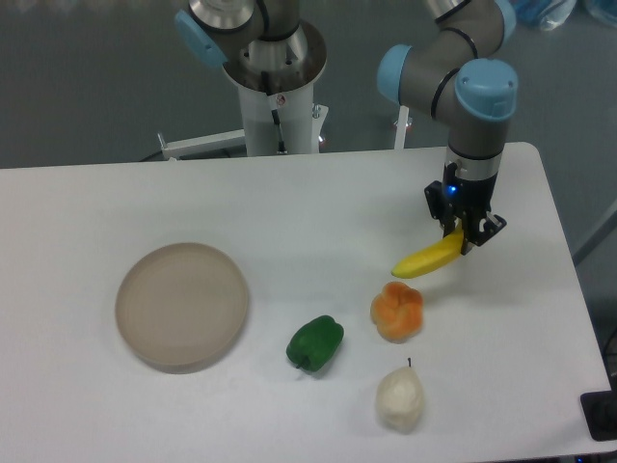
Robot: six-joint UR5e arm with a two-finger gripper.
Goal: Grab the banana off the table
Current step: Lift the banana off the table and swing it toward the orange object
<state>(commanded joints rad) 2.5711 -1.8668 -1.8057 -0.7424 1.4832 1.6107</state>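
Observation:
The yellow banana (427,258) hangs tilted, its right end clamped between the fingers of my gripper (461,234), its left end pointing down-left just above the white table (318,212). The gripper is shut on the banana's right end at the table's right side. I cannot tell whether the banana's lower tip still touches the table.
An orange lobed fruit (397,311) lies just below the banana. A white pear-shaped item (401,398) sits near the front edge. A green pepper (315,343) lies at centre front. A round beige plate (182,305) is at the left. The robot base (277,87) stands behind the table.

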